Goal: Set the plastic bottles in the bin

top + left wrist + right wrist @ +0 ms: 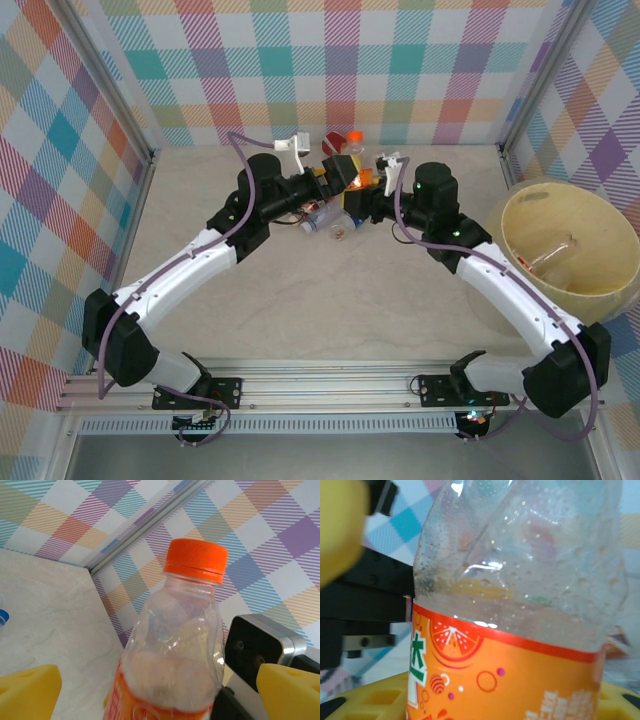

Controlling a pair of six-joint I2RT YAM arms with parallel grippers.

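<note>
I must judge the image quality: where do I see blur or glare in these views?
Right wrist view: the bottle is very near, with white glare spots on its clear plastic, and a yellow pad at top left is blurred. Left wrist view: the orange cap is sharp. Top view: even light, sharp.

White arms (190, 255), black joints (120, 345) (purple cables (237, 152)), yellow gripper pads (30, 690).

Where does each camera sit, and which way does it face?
Top external: above, behind the bases, looking down on the table; left arm, right arm and the round pale-yellow plastic bin show.
Left wrist: faces the clear orange-capped plastic bottle; open left tool's yellow fingers flank it.
Right wrist: close against that bottle's label; yellow pad below.
Shared: all three see the bottle.
</note>
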